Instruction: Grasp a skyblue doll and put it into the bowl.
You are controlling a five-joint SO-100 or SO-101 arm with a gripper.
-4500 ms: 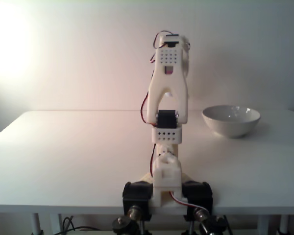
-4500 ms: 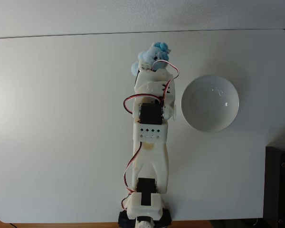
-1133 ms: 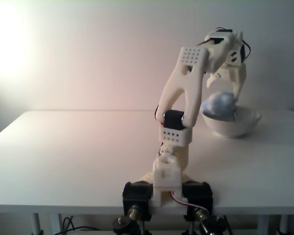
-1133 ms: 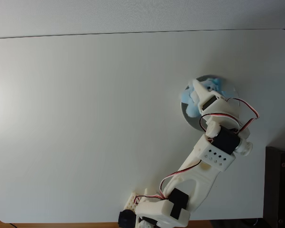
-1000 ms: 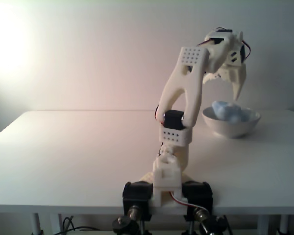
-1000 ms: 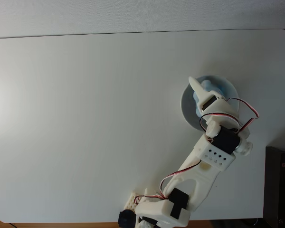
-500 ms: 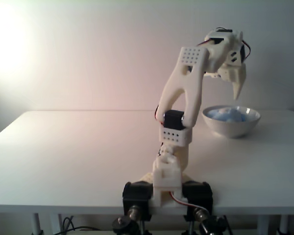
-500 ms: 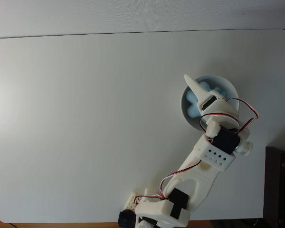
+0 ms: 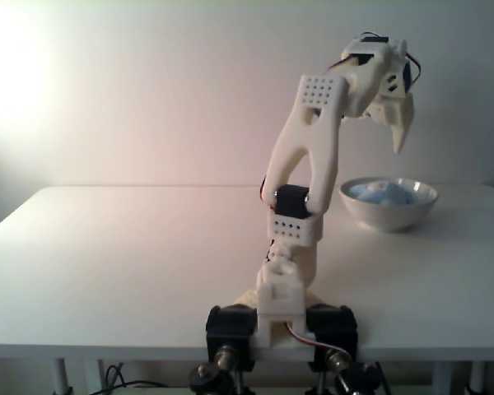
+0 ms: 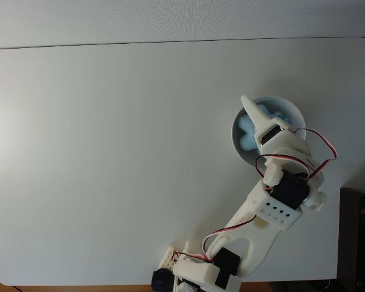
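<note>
Fixed view from the front: my gripper (image 9: 399, 136) hangs well above the bowl (image 9: 389, 211), tips pointing down, and the sky-blue doll (image 9: 381, 192) lies inside it, its top just showing over the rim. From above, the doll (image 10: 249, 132) sits in the bowl (image 10: 294, 113) directly beneath my jaws, partly hidden by them. They hold nothing; they stand wide apart. I judge the placing done. Any coming move is simply up and back across the table (image 10: 109, 152), away from the bowl.
</note>
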